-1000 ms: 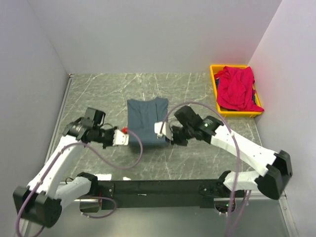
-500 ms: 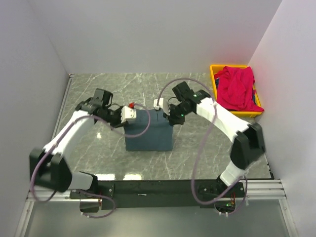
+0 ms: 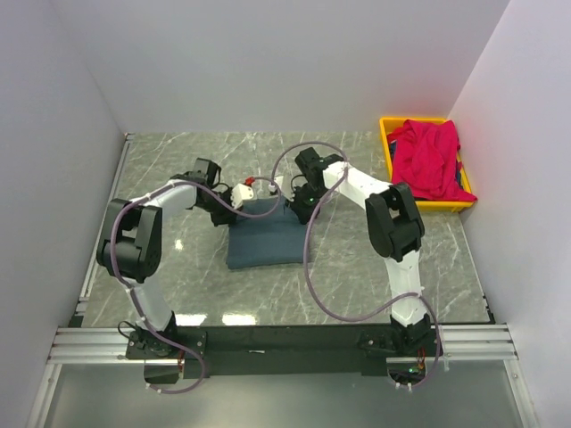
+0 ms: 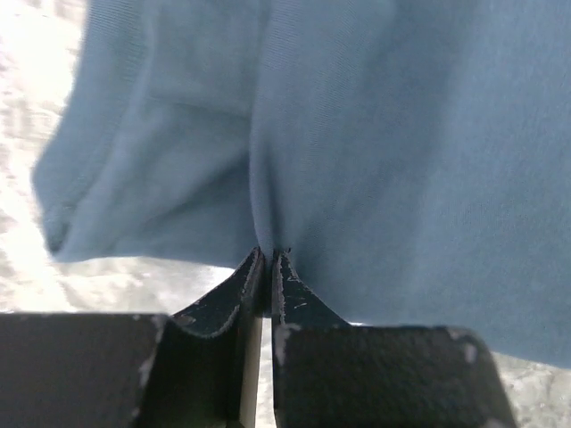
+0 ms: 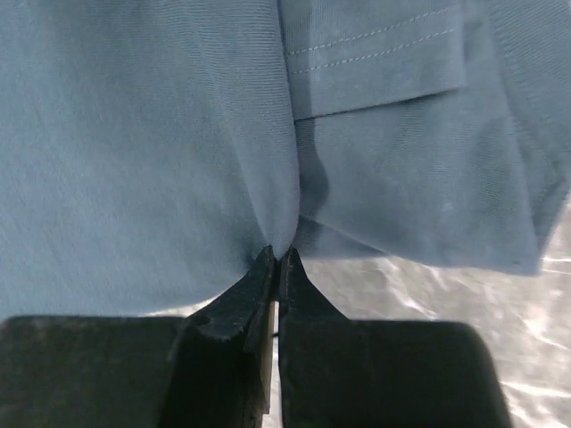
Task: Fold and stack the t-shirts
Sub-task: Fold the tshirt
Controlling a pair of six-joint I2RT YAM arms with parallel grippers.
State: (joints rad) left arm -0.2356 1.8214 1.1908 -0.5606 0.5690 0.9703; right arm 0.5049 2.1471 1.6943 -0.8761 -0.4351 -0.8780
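Your left gripper (image 4: 269,256) has its fingers pressed together on a tuck of the blue shirt (image 3: 266,241), pinching it at the left end of the far edge. The right gripper (image 5: 277,256) is doing the same at the right end of that edge, tips squeezed tight on the cloth. In its wrist view a stitched hem shows just beyond, to the right. Both arms are reaching out over the table (image 3: 375,267), with the grippers near each other. The blue shirt lies folded into a compact rectangle about mid-table, a bit left of centre. The red shirt (image 3: 428,160) is bunched up in the yellow bin (image 3: 386,134) at the far right corner, spilling over its rim.
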